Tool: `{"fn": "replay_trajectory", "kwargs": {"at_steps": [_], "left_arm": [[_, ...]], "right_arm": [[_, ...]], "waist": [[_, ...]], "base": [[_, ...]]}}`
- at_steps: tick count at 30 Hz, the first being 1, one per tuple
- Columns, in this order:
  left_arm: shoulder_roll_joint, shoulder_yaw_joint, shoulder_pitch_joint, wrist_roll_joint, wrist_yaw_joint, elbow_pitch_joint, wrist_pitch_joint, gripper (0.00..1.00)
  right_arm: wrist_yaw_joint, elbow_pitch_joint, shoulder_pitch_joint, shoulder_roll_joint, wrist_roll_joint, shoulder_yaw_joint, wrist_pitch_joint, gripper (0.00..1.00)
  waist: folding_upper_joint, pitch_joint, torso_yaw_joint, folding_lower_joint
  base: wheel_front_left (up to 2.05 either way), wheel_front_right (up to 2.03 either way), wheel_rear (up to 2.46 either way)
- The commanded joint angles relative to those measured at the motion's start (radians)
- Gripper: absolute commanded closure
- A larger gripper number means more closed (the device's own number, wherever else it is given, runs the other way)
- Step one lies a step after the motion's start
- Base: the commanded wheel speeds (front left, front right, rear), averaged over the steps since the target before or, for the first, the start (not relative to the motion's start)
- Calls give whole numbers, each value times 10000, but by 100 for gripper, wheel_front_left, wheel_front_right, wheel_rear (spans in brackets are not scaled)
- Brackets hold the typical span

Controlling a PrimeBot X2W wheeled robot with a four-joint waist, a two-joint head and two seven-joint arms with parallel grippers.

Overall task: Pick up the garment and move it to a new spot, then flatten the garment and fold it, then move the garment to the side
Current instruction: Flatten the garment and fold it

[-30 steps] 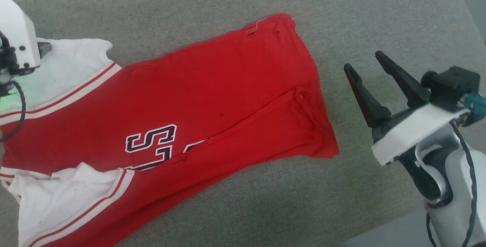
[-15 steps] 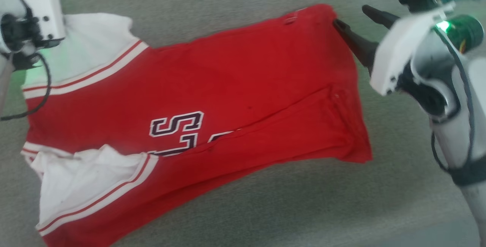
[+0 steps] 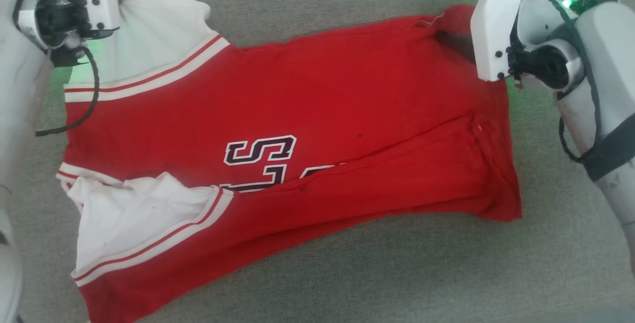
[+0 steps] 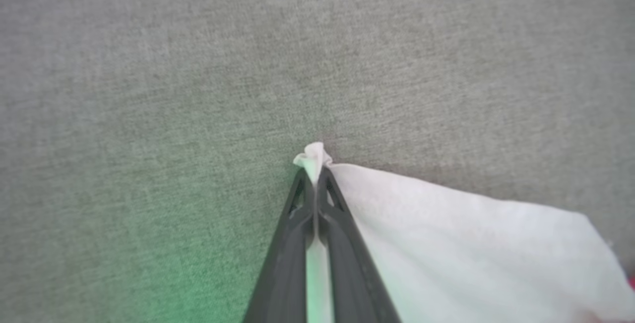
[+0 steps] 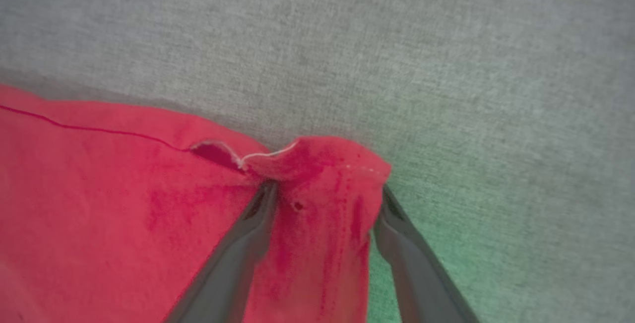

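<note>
The garment [image 3: 307,104], a red jersey with white sleeves and a black-and-white print, lies spread across the grey fabric surface, its near long edge folded over the print. My left gripper [image 4: 314,171] is shut on the tip of the far white sleeve [image 4: 446,243]; in the head view its wrist [image 3: 74,10] sits over that sleeve at the upper left. My right gripper [image 5: 327,189] is open, its two fingers straddling the far hem corner [image 5: 322,164] of the red cloth. One dark finger [image 3: 454,46] shows at the upper right.
The grey woven surface [image 3: 347,273] runs on all sides of the garment. The near white sleeve [image 3: 134,219] lies bunched at the lower left. A black cable [image 3: 87,104] loops from my left wrist over the cloth.
The camera has shifted. My right gripper has swung from the bare surface beside the garment to its far hem corner, still open. My left gripper has shut on the white sleeve.
</note>
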Motion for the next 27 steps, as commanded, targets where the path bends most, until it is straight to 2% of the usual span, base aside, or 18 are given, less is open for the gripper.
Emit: {"fn": "replay_trajectory", "kwargs": {"at_steps": [1,6,16,22,27], "left_arm": [[-220,-190,398,69,-92,355,-70,100],[-488,-196,63,62,-301,585,-230,100],[-791,-257,-429,-31,-377,635,171,100],[-832,-435,-304,47,-548,53,437,100],[-592,-548,198,-12,-556,-906,689,100]], "right_arm": [[5,294,317,91,202,432,251,100],[0,218,121,-443,414,654,-269,100],[2,-575,579,-1395,801,876,-1039,100],[3,-1333,1136,-1994,882,734,-1112,100],[2,-2143,1724,-2351,905,433,-894,100]], "waist": [[-1,-31,115,0],[-1,-260,439,0],[-1,-1093,1120,0],[-1,-1661,1562,0],[-1,-2047,1793,0]], "base": [[0,0,0],[0,0,0],[0,0,0],[0,0,0],[0,0,0]]}}
